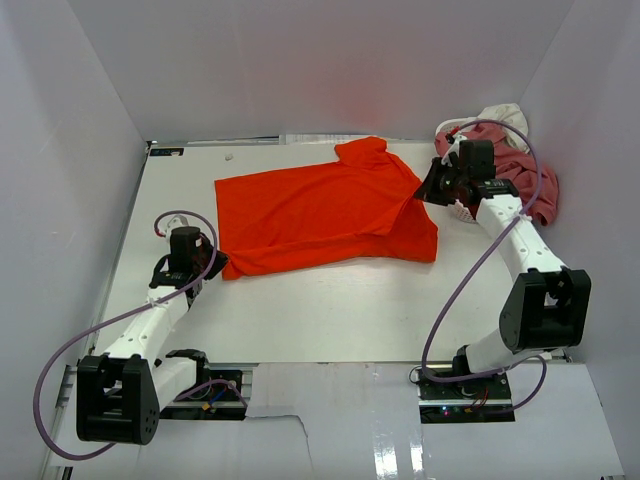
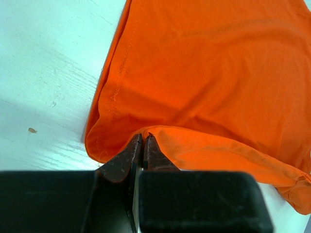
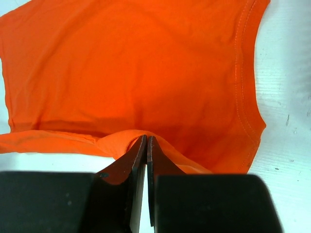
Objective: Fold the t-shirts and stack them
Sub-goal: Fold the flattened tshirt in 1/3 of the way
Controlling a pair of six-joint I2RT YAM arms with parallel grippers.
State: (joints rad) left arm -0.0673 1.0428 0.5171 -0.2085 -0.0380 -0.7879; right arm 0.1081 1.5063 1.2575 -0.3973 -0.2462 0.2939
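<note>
The bright orange-red t-shirt [image 1: 320, 210] lies spread across the white table [image 1: 330, 310], partly folded with a sleeve toward the back. At the shirt's near left corner, my left gripper [image 1: 213, 262] is shut on a pinch of its hem. In the left wrist view the fingertips [image 2: 144, 137] bite a fold of the orange cloth [image 2: 218, 73]. My right gripper [image 1: 428, 188] is shut on the shirt's right edge. The right wrist view shows it [image 3: 146, 139] nipping a raised ridge of the orange cloth [image 3: 146, 63]. A rose-pink t-shirt [image 1: 530, 185] and a cream-white one [image 1: 505, 115] lie heaped at the back right.
A white perforated basket [image 1: 462, 210] peeks out beneath my right arm, under the heap of shirts. White walls enclose the table on the left, back and right. Bare tabletop [image 1: 330, 310] lies between the orange shirt and the arm bases.
</note>
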